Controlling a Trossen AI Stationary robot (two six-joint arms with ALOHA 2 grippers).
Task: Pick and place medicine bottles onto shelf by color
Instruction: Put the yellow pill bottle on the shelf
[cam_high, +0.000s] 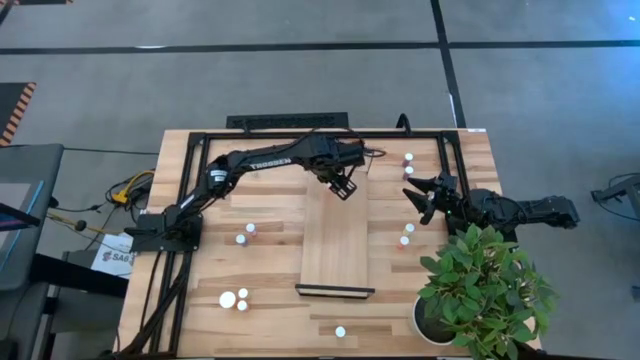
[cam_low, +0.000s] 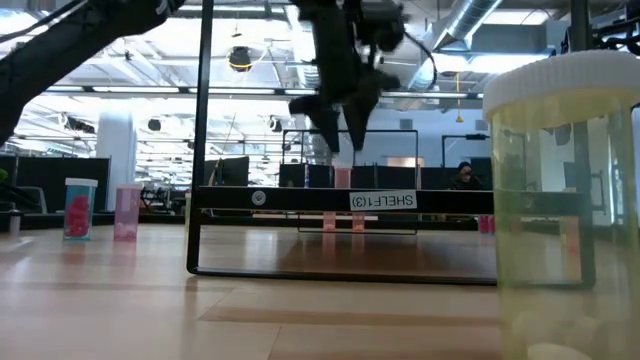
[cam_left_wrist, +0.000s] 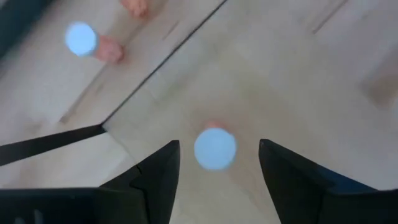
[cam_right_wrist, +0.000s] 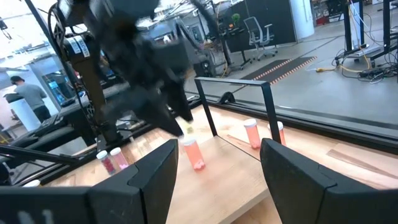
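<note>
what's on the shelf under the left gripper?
One pink medicine bottle with a white cap stands on the shelf near its far end, below the open left gripper, fingers not touching it. From above the gripper hides the bottle; the rest of the board looks bare.

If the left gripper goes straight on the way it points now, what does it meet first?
Probably the white-capped bottle on the shelf, centred between the open fingers of the left gripper; the gap above it is unclear.

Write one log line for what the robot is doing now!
left claw: open above bottle on shelf | right claw: open, waiting beside shelf
</note>
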